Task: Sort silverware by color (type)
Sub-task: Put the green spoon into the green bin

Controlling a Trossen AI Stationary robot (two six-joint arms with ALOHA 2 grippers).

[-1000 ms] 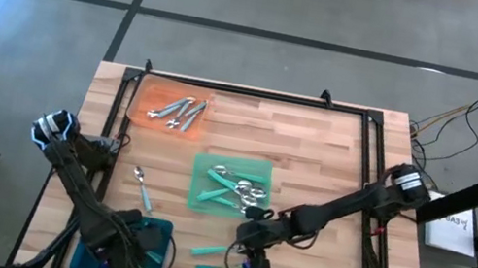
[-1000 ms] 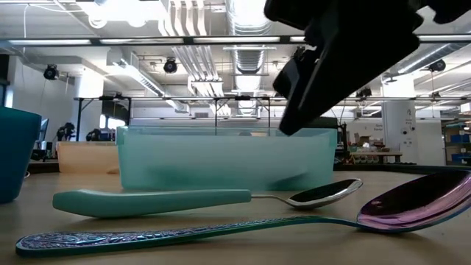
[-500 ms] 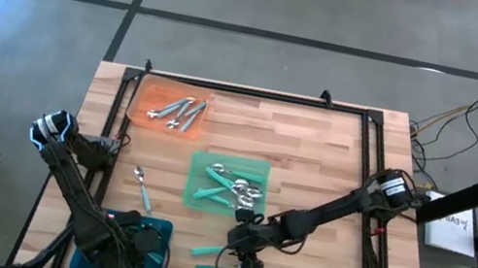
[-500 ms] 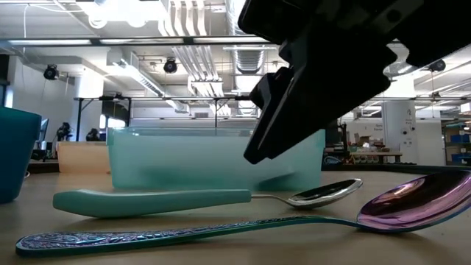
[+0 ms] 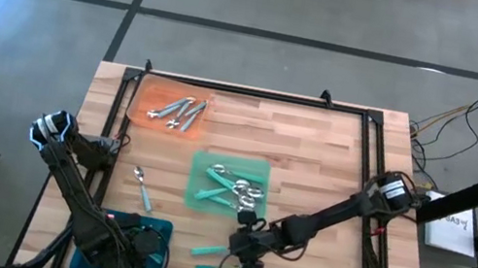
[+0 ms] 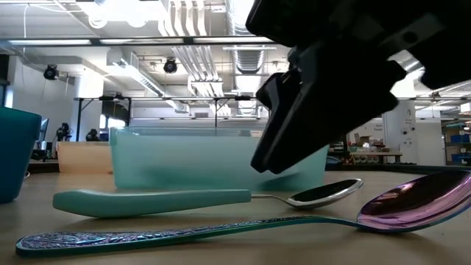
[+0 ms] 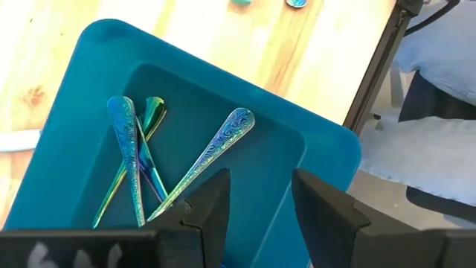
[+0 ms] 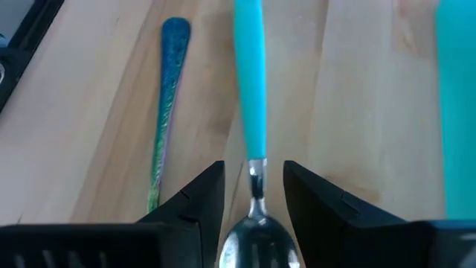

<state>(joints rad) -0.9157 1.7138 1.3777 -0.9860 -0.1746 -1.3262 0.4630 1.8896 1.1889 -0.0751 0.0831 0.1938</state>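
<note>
The right gripper point(image 5: 246, 257) hangs low near the front edge of the tabletop point(image 5: 315, 148), its fingers point(image 8: 199, 201) spread to either side of the teal-handled spoon point(image 8: 251, 126), at the neck just above the bowl. Just beside that spoon lies the iridescent spoon point(image 8: 165, 112), apart from it. Behind them, mid-table, the green tray point(image 5: 196, 186) holds more teal-handled pieces. Toward the back left corner, the orange tray point(image 5: 141, 102) carries silver pieces. The left gripper point(image 7: 260, 216), fingers spread, hovers over the teal tray point(image 7: 82, 74) at the front left, where four iridescent utensils point(image 7: 137, 164) lie crossed.
</note>
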